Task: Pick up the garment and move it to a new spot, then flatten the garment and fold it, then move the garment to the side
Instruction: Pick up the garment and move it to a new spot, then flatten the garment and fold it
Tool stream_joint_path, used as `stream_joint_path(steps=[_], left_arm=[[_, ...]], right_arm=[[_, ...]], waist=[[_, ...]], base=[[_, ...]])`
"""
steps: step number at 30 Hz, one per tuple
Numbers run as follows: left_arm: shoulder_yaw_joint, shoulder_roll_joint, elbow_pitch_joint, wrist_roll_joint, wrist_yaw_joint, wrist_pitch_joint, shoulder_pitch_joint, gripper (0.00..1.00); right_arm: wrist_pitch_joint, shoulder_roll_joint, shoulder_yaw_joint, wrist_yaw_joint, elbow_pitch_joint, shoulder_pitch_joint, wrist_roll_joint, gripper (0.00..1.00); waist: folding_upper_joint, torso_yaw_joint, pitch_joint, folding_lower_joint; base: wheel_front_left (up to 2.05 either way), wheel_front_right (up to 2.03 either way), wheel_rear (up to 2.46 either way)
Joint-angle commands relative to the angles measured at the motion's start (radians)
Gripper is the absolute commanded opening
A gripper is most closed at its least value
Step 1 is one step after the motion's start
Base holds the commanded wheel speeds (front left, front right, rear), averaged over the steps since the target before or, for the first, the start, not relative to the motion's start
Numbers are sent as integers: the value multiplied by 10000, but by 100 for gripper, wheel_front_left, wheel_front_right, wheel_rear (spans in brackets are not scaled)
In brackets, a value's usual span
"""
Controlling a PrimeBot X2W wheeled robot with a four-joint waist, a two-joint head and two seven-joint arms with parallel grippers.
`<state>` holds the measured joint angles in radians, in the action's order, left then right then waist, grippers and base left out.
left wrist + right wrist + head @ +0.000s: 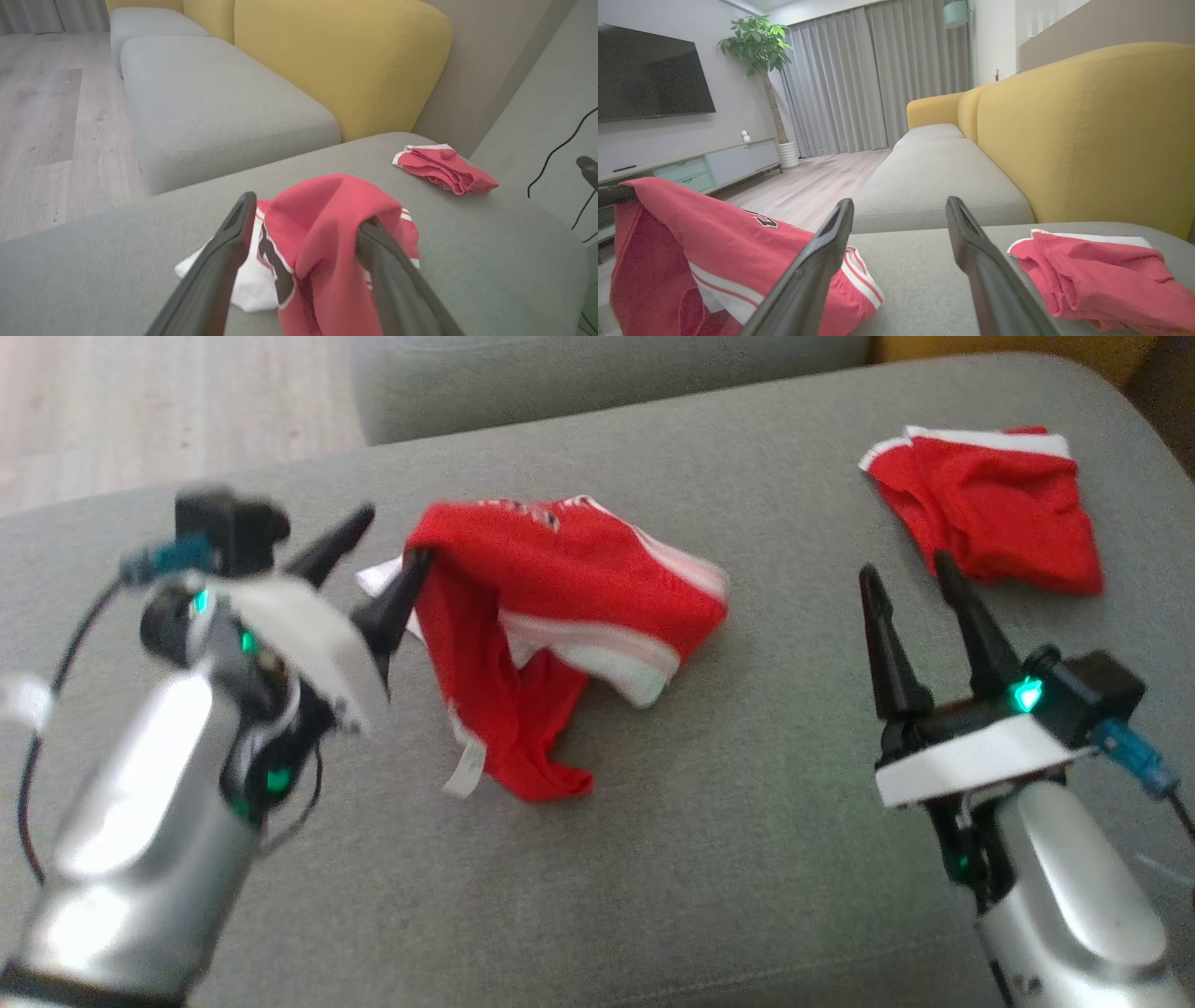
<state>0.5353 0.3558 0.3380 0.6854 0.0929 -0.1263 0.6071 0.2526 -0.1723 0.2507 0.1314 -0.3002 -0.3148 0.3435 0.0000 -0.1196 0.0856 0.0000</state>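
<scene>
The left gripper (397,534), centre-left in the head view, has its jaws spread wide and clamps nothing. Even so, the red garment (560,579) hangs draped over the tip of one finger (397,280), which lifts it into a peak in the left wrist view. The rest of the garment lies crumpled on the grey cushion (747,821), just right of that gripper at mid-frame. The right gripper (906,565), lower right, is likewise released and empty, hovering well apart from the garment. Beyond its fingertips, toward the upper right corner, lies a second red garment (990,504), folded.
</scene>
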Motion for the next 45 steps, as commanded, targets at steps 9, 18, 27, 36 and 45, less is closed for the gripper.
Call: stream_joint_path(steps=[9,18,27,36,45], left_arm=[[-787,1092,-2249,1163,-747,-569,-2759,100],[-2673,1064,-3810,519,-2413,3028,-4921,100],[-3986,74,-4475,-1265,-3223,3872,-6365,100],[-4483,-1282,-4196,-2564,-2437,3878,-6804,100],[-4782,-1921,-3821,-3142,-1755,3879,-6641,100]], right_arm=[[28,-97,153,-7,266,425,119,100],[47,-103,-85,-7,387,812,144,100],[62,-87,-321,-7,398,1375,177,100],[-194,-204,-300,-7,454,1378,170,100],[-1010,-211,41,-7,393,1112,755,100]], waist=[[0,615,-275,0],[0,526,-387,0],[0,580,-536,0],[0,752,-663,0],[0,1017,-563,0]], base=[[0,0,0],[0,0,0],[0,0,0],[0,0,0],[0,0,0]])
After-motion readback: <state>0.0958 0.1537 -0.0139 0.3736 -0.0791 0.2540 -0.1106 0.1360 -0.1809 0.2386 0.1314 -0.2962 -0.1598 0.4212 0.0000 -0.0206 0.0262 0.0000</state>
